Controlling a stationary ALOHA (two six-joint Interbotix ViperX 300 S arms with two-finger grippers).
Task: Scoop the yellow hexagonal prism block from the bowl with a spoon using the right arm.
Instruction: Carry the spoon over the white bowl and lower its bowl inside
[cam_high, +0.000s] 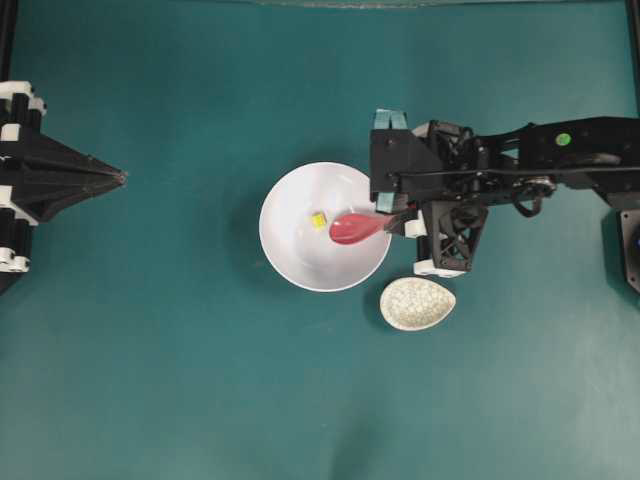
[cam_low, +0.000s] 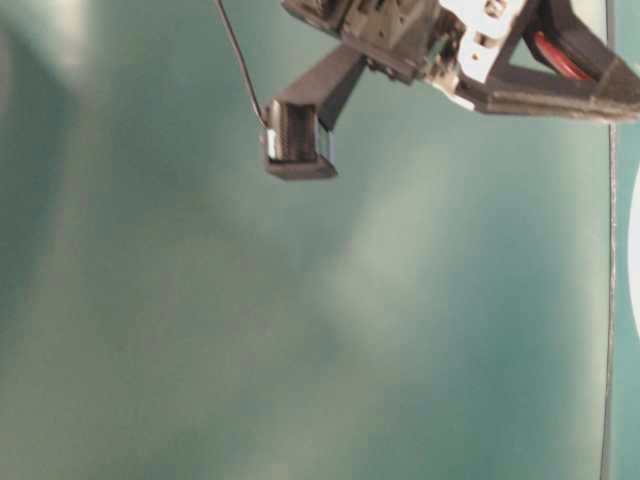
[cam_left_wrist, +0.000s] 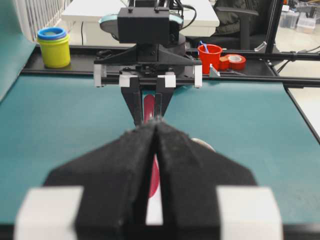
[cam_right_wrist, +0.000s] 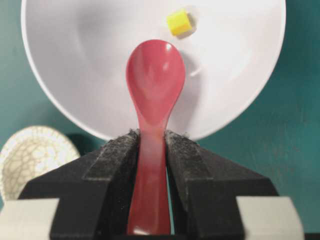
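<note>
1. One spoon sits clamped by its handle in my right gripper; its scoop hangs over the bowl.
2. Just past the scoop's tip — slightly to one side — I see the yellow hexagonal prism block inside the bowl.
3. Left gripper is closed, well apart.

The left gripper is closed in the foreground, facing the right gripper pinching the spoon.

Glossy red-pink spoon, crackle-glazed dish
</note>
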